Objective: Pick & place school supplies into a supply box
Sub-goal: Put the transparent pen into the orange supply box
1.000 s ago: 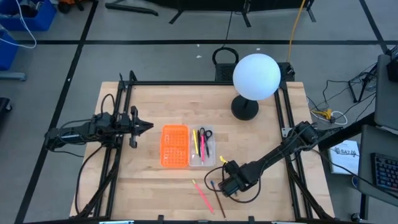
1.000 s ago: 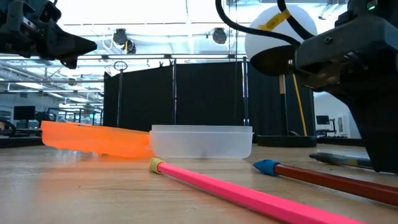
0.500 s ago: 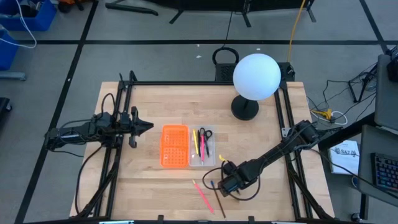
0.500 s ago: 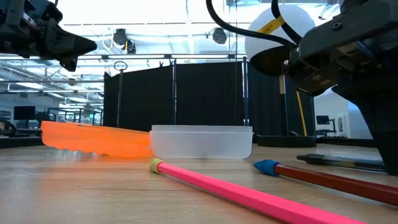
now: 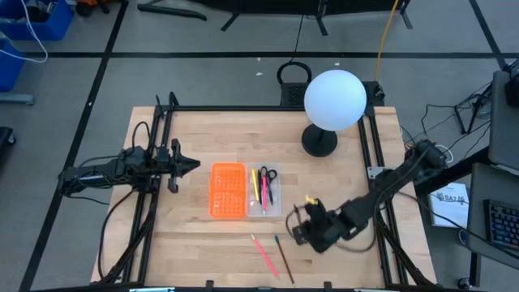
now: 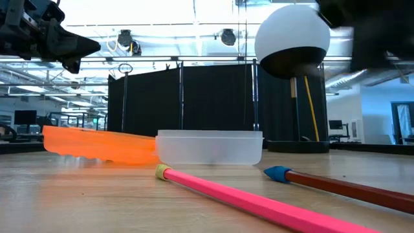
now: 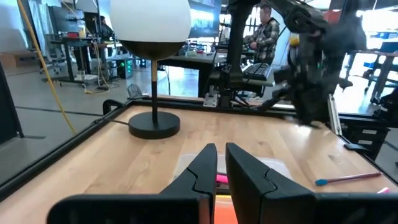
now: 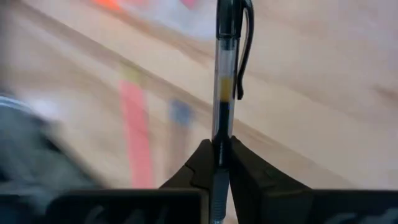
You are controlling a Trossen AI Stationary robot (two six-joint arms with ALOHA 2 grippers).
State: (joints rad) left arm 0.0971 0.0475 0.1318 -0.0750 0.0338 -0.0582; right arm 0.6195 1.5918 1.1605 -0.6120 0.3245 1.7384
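Observation:
The supply box lies open mid-table: an orange half (image 5: 228,191) and a clear tray (image 5: 263,193) that holds black-handled scissors and some pens. A pink pencil (image 5: 263,254) and a brown pencil with a blue end (image 5: 284,256) lie flat on the wood near the front edge. My right gripper (image 5: 302,231) hangs above the table to the right of these pencils, shut on a black-capped clear pen (image 8: 225,74). My left gripper (image 5: 190,165) waits shut, raised, left of the orange half. My right gripper pinches the pen's clear barrel (image 8: 219,134) between its two fingers (image 8: 200,163). The pen runs along the fingers and sticks out past their tips, capped end away from the wrist. It is lifted clear of the table.
A white globe lamp (image 5: 334,99) on a black base stands at the far right of the table. Black frame rails run along both side edges. Bare wood lies between the box and the lamp and in front of the orange half.
My right gripper has shut on the black pen that lay on the table right of the brown pencil, then risen with it and gone a little toward the right and far edges. The pen has left the tabletop; the two pencils have stayed put.

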